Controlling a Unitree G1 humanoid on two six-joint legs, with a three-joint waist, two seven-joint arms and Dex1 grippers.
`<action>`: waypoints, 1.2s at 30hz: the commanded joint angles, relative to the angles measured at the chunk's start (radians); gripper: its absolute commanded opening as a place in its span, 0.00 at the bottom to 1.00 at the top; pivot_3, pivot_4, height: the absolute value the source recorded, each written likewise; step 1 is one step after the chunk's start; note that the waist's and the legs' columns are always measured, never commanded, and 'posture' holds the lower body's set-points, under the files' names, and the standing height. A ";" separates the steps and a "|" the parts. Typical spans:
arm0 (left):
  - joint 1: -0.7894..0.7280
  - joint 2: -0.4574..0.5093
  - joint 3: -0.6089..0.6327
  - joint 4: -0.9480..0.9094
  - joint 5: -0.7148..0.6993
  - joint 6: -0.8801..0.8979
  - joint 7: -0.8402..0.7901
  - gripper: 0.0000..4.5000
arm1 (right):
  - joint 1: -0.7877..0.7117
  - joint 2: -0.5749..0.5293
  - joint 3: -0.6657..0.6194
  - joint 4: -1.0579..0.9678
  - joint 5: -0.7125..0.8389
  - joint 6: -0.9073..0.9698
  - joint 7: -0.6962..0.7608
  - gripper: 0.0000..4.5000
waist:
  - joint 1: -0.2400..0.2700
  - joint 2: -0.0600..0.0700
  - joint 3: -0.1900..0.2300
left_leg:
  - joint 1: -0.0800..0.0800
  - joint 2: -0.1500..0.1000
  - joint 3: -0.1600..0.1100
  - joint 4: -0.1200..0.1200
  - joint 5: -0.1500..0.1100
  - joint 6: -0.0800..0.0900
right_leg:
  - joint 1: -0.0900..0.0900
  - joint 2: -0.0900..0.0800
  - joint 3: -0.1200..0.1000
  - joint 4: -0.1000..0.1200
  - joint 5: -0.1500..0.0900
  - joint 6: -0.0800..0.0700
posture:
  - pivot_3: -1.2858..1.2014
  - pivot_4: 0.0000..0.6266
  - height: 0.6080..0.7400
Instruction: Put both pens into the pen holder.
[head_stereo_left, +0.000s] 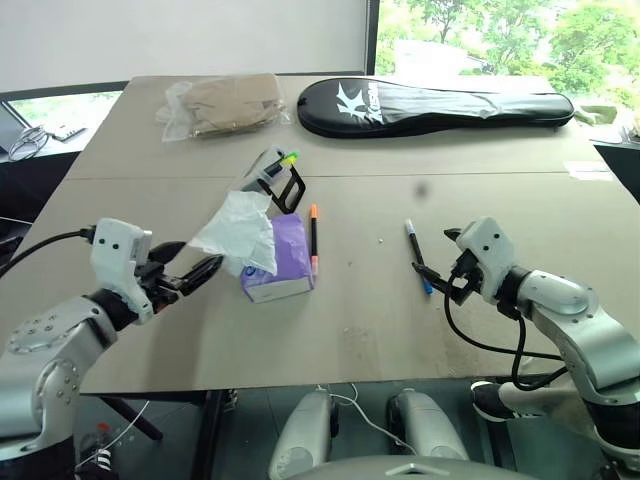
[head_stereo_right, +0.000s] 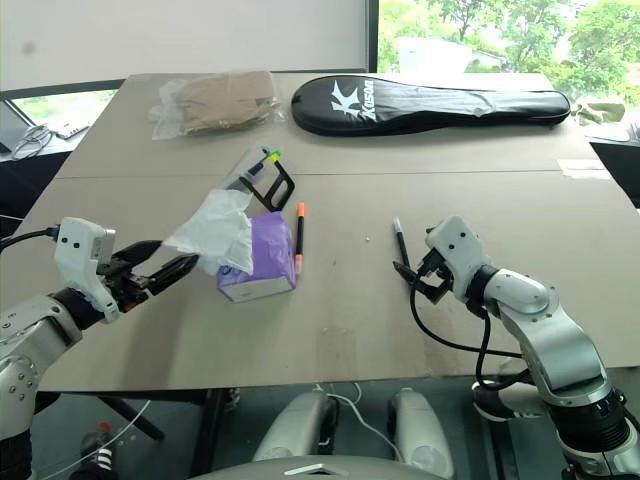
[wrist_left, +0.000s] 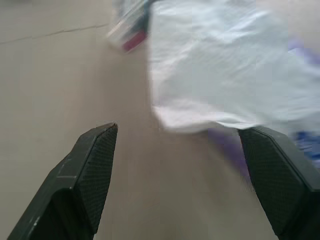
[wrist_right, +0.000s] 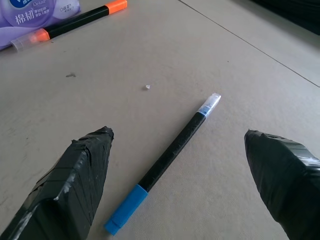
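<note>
right gripper (wrist_right: 177, 185) spread wide, straddling blue-capped pen (wrist_right: 165, 162) on table (wrist_right: 240, 90).

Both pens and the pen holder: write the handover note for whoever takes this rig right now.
Left end effector: open, empty, beside the white tissue of the purple tissue box.
Right end effector: open, empty, straddling the blue-capped pen, not touching it.
Orange-ended pen: flat on the table, beside the tissue box.
Pen holder: tilted on its stand, behind the tissue box.
Done: nothing; neither pen is in the holder.
Left: grasp each pen and drop it in.
</note>
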 joint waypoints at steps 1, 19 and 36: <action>-0.011 0.017 -0.010 -0.062 -0.106 0.147 0.067 0.87 | -0.010 -0.010 -0.013 -0.045 0.008 -0.008 0.009 1.00 | -0.003 0.000 0.000 | 0.000 0.000 0.000 0.000 0.000 0.000 | 0.000 0.000 0.000 0.000 0.000 0.000 | 0.52 0.24 1.00; -0.227 -0.174 -0.150 0.137 -0.028 0.327 0.378 0.37 | 0.061 -0.018 -0.041 -0.111 0.011 0.008 -0.022 1.00 | 0.000 0.009 -0.007 | 0.006 -0.001 0.000 0.001 0.000 -0.001 | 0.005 0.002 -0.002 0.001 0.000 0.000 | 0.52 0.24 1.00; -0.209 -0.061 0.190 0.503 0.029 0.041 0.391 0.01 | 0.038 0.010 -0.020 -0.090 0.011 -0.020 -0.024 1.00 | -0.003 0.007 -0.007 | 0.003 0.000 0.000 0.001 0.001 -0.001 | 0.002 0.002 -0.002 0.000 0.000 0.000 | 0.52 0.24 1.00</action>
